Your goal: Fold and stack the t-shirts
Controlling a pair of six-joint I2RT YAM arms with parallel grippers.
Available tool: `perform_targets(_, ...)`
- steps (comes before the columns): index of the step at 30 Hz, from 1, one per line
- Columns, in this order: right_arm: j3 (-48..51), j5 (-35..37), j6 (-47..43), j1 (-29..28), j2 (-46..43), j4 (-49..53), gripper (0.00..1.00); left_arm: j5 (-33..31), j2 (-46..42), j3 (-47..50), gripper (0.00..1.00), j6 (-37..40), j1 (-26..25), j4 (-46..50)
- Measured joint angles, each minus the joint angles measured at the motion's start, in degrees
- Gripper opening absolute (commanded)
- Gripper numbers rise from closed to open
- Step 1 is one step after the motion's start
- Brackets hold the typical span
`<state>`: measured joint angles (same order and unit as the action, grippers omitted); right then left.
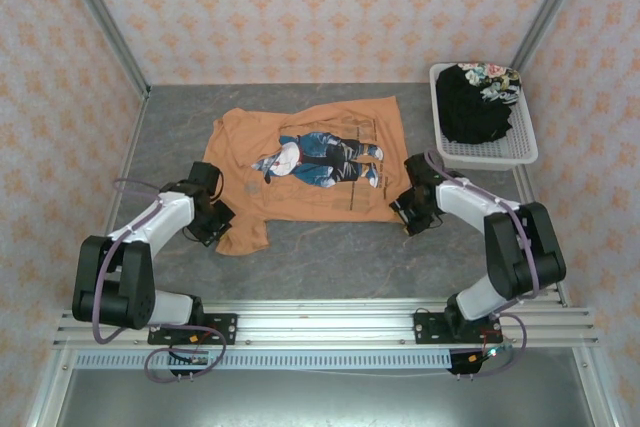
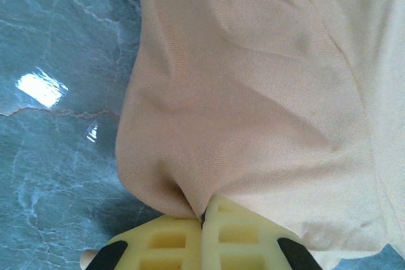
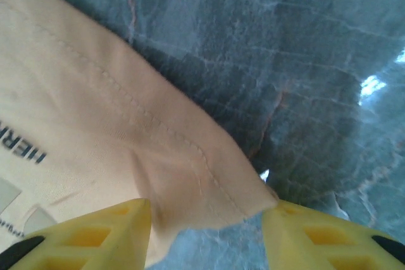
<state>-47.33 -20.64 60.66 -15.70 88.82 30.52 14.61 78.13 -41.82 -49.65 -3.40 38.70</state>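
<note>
The light orange t-shirt (image 1: 310,162) lies spread print-up on the grey table, its cartoon figure in the middle. At the shirt's near left sleeve, my left gripper (image 1: 212,215) is shut on a pinched fold of the orange cloth (image 2: 253,93), which bunches up from the closed yellow tips (image 2: 204,216). My right gripper (image 1: 405,209) stands open at the shirt's near right corner. The stitched hem corner (image 3: 209,181) lies between its yellow fingers (image 3: 126,219), touching the right one. A black t-shirt (image 1: 475,107) with a floral patch sits crumpled in the basket.
The white mesh basket (image 1: 490,157) stands at the back right, against the right wall. Bare grey marbled table (image 1: 330,257) runs between the shirt and the arm bases. Patterned walls close in the left, back and right sides.
</note>
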Motion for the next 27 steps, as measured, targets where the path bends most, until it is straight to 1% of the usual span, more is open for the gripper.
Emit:
perform_targets(2,-0.46,-0.15,0.92,0.07,1.07,0.50,0.41,0.00,-0.24,0.02,0.00,0.00,0.00,-0.02)
perform_targets(7,-2.36,-0.37,2.60,0.66,3.08,4.76,0.09,0.00,-0.42,0.00,0.00,0.02,0.00,-0.02)
perform_targets(9,-3.08,-0.22,2.36,0.74,3.34,5.97,0.01,0.00,-0.42,-0.26,0.00,0.02,0.00,0.00)
perform_targets(12,-6.10,0.87,0.35,0.57,4.13,3.37,0.00,-0.02,-0.42,-2.73,0.00,0.04,0.02,0.68)
perform_targets(15,-13.44,2.47,-3.50,0.46,4.13,2.86,0.00,0.04,-0.42,-9.55,0.00,0.00,0.66,1.60)
perform_targets(17,-19.91,3.23,-6.58,0.48,4.11,2.84,0.00,0.07,-0.33,-16.26,0.00,-0.04,1.79,1.86)
perform_targets(20,-31.71,3.98,-11.47,0.55,4.09,2.80,0.00,-0.04,0.81,-30.12,0.00,-0.24,3.63,1.99)
perform_targets(23,-41.22,4.37,-15.69,0.76,3.21,2.38,0.00,-0.52,1.44,-42.86,0.00,-0.42,4.55,1.66)
perform_targets(25,-44.65,4.33,-17.94,0.98,1.51,1.75,0.00,-1.18,1.11,-49.03,0.00,-0.42,4.57,1.33)
perform_targets(27,-45.75,3.89,-20.13,1.14,-1.92,0.42,0.00,-2.01,-0.55,-52.74,0.00,-0.42,4.57,0.76)
